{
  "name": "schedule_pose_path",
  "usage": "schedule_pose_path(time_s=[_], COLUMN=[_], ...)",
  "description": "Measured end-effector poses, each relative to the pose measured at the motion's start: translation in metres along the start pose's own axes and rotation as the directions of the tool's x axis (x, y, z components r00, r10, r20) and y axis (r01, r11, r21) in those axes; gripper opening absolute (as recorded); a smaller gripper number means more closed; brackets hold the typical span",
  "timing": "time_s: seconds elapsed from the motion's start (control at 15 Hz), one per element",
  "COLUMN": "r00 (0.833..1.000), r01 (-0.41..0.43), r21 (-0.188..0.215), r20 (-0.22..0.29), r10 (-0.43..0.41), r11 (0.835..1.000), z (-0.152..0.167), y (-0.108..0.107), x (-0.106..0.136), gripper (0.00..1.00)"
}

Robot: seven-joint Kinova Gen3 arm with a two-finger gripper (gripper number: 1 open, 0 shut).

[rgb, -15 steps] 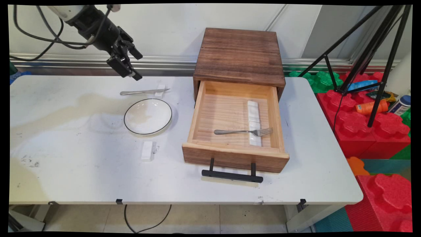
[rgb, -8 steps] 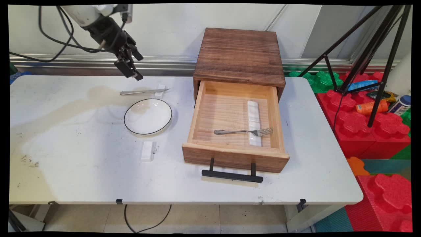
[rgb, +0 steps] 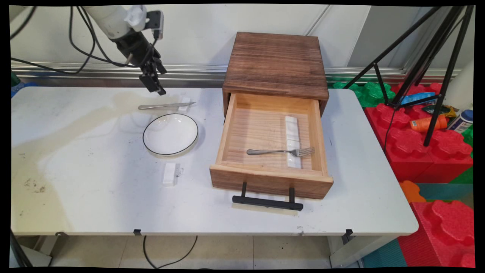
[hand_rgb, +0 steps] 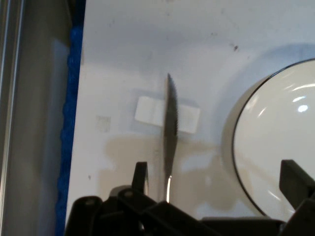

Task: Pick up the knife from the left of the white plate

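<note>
The black two-finger gripper (rgb: 156,85) has swung to point more straight down than before. Its 2 fingers are spread wide and hold nothing, up above the silver table knife (hand_rgb: 170,129). The knife's blade lies across a small white block rest (hand_rgb: 148,110), just beside the round white plate with a black rim (rgb: 170,134) on the white table (rgb: 94,182).

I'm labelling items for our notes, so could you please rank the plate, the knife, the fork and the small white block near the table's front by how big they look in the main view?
1. Plate, clearly largest.
2. Fork and knife: similar lengths, and the knife lies farther from the camera, so I won't rank them.
3. White block, smallest.
</note>
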Motion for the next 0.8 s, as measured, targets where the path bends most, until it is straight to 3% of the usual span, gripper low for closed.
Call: schedule_pose_path(time_s=[0.47, 0.8], r00=[0.997, 0.995], r01=[-0.013, -0.035], r21=[-0.028, -0.074], r20=[0.069, 0.096], r10=[0.015, 0.042], r11=[1.000, 0.997], z=[0.052, 0.088], y=[-0.033, -0.048], x=[-0.011, -0.014], gripper=[1.00, 1.00])
